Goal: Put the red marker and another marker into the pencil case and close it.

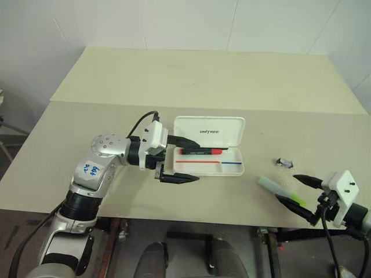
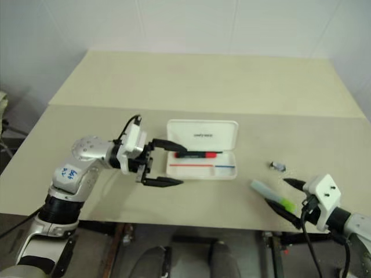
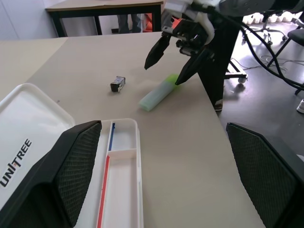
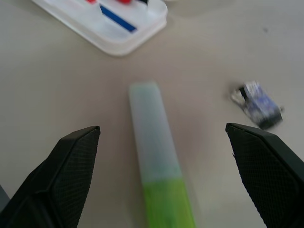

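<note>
The white pencil case [image 1: 210,133] lies open on the table, its UNITREE lid laid back. The red marker [image 1: 203,151] rests in the tray along its rear wall, above the red-and-blue stripe. My left gripper [image 1: 196,161] hovers open at the case's left end, one finger over the tray and one in front of it, holding nothing. The mint-green highlighter [image 1: 281,191] lies near the table's front edge to the right. My right gripper [image 1: 286,186] is open around its lime cap end, and its fingers [image 4: 61,175] stand wide on either side of the highlighter [image 4: 154,142] without closing on it.
A small dark-and-silver clip-like object [image 1: 284,161] lies just behind the highlighter, right of the case. The table's front edge [image 1: 191,213] runs close under both grippers. A second table [image 1: 203,75] adjoins at the back.
</note>
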You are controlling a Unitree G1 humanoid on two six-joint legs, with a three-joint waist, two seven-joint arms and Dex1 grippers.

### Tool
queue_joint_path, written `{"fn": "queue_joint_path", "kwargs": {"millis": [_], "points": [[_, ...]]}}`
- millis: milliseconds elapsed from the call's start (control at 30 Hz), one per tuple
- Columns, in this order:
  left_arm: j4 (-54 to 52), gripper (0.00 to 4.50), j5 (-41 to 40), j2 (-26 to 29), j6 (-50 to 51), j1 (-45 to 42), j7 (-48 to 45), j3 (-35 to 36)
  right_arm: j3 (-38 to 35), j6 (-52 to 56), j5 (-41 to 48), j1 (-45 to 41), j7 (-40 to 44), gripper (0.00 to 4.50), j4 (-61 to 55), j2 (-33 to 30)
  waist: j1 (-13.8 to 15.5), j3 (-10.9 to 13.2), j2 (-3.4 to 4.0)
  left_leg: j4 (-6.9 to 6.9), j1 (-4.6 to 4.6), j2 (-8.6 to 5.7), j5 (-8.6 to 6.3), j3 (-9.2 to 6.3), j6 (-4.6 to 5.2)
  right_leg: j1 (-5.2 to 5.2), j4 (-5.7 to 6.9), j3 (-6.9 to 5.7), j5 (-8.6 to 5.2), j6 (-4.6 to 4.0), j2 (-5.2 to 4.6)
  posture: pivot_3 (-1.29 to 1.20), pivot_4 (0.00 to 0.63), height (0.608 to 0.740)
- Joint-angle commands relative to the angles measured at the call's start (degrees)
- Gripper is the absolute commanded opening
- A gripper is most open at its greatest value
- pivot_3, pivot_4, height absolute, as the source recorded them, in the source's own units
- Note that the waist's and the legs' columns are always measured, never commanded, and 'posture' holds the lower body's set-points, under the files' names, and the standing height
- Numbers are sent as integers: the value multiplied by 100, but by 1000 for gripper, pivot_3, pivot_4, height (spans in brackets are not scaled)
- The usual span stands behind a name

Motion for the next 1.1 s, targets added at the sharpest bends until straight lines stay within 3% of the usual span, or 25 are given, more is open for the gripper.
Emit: {"fn": "queue_joint_path", "kwargs": {"millis": [33,300,400,600,667,867,1100], "points": [[-258,4484,-199,159,49,-9,-15,180,28,-342,-179,-207,293,4500,511,-168,-3,0,0,0,0,0,1,0,1,0,0,1,0,0,2,0,150,740],[-327,4484,-263,264,80,-4,50,217,273,-540,-404,-602,590,4500,1221,-218,5,0,0,1,0,2,4,-2,2,0,1,7,0,0,8,0,150,740],[-363,4500,-284,312,96,16,72,244,349,-573,-433,-629,634,3939,1304,-196,6,0,1,0,-1,2,4,-1,2,-1,2,9,2,3,8,0,150,740],[-355,4500,-300,378,105,-3,114,304,511,-544,-395,-466,739,1661,1012,-109,3,0,1,0,2,3,4,-2,2,-1,8,9,3,4,10,0,150,740],[-343,4500,-302,395,98,-5,117,307,552,-556,-396,-428,752,1098,935,-101,3,0,1,1,4,3,4,-2,2,0,10,9,2,3,11,0,150,740],[-269,4500,-252,540,11,57,50,351,578,-666,-499,-624,559,1120,765,-108,-8,0,1,3,4,4,4,-2,1,0,10,11,2,2,11,0,150,740],[-15,4500,-114,943,-322,343,-113,524,982,-370,-282,-1562,609,1120,-70,-256,-25,0,2,4,10,11,7,1,-2,-2,19,18,1,1,21,0,150,740]]}}
